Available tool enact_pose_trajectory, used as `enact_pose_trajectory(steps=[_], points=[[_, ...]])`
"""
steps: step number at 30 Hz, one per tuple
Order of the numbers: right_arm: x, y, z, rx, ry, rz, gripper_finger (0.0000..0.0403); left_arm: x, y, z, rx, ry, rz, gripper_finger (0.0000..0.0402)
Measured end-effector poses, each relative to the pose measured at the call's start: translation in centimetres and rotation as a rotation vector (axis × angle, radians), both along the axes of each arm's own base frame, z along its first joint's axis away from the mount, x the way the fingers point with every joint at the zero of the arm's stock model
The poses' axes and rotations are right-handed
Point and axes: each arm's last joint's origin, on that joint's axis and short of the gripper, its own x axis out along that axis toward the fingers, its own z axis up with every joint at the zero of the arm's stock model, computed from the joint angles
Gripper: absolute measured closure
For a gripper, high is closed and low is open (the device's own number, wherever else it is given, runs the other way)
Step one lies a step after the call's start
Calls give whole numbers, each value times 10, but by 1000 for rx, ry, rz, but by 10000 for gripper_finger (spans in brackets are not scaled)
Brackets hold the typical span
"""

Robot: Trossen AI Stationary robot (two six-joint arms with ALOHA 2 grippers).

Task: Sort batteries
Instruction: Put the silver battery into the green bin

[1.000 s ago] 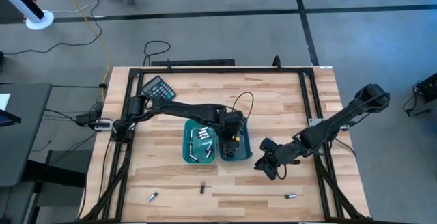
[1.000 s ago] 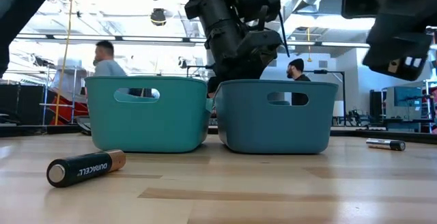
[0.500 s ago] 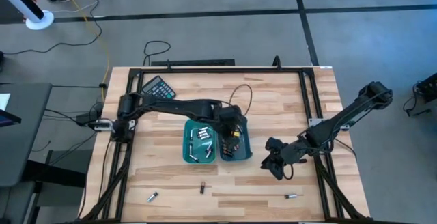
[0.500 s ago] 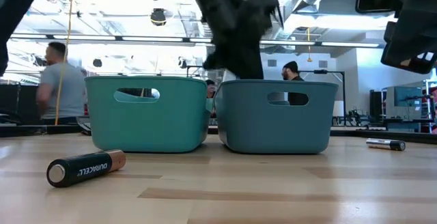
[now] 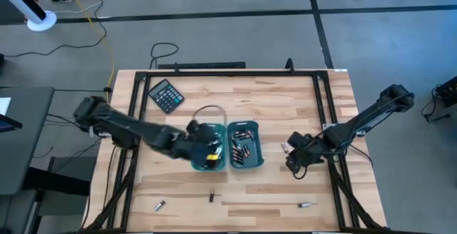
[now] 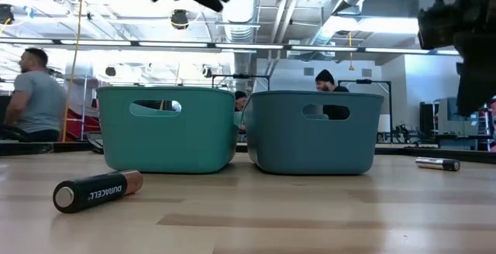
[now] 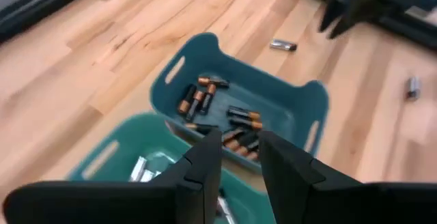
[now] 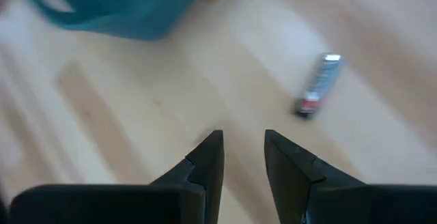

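Two teal bins stand side by side at mid-table. The left bin (image 5: 201, 164) holds silvery cells (image 7: 140, 171). The right bin (image 5: 244, 148) holds dark, copper-ended batteries (image 7: 205, 95). My left gripper (image 5: 209, 155) hovers open and empty above the left bin, and it shows in the left wrist view (image 7: 239, 150). My right gripper (image 5: 291, 163) is open above bare wood to the right of the bins. A silvery battery (image 8: 317, 86) lies flat just ahead of it, and this battery also shows in the high view (image 5: 284, 147).
Loose batteries lie flat near the table's near edge: a silvery one (image 5: 159, 205), a dark one (image 5: 211, 196) and another silvery one (image 5: 307, 205). A black calculator (image 5: 165, 95) sits at the far left. People move in the room beyond (image 6: 31, 91).
My left gripper has swung from above the right bin toward the table's left and now hangs over the left bin; it has also risen, leaving the low view's middle. The right bin's batteries are now uncovered. My right gripper has moved toward the table's right and slightly toward the far edge.
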Motion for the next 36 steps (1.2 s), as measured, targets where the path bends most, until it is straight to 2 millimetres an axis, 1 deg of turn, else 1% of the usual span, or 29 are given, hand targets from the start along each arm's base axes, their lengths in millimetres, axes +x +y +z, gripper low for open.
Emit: enact_pose_trajectory(steps=[5, 9, 11, 16, 20, 24, 27, 30, 33, 36], points=[[0, -19, -9, -81, 135, -64, 266, -38, -24, -17, -50, -169, -25, 306], [12, -33, -19, -83, 202, -73, 235, -55, -33, -30, -80, -220, -72, 306], [18, -39, -25, -86, 225, -85, 215, -61, -34, -34, -99, -222, -71, 306], [27, -52, -41, -103, 322, -160, 176, -65, -37, -32, -101, -226, -86, 306], [35, -54, -52, -87, 349, -174, 171, -68, -36, -32, -92, -210, -90, 306], [41, -53, -60, -71, 352, -198, 177, -72, -36, -33, -88, -185, -100, 306], [42, -53, -60, -62, 353, -227, 182, -75, -36, -30, -90, -188, -106, 306], [42, -52, -53, -55, 353, -245, 185, -80, -36, -28, -88, -180, -120, 306], [47, -52, -36, -42, 271, -236, 186, -85, -35, -24, -88, -179, -127, 306], [49, -48, -20, -56, 199, -177, 186, -90, -34, -22, -84, -168, -135, 306]])
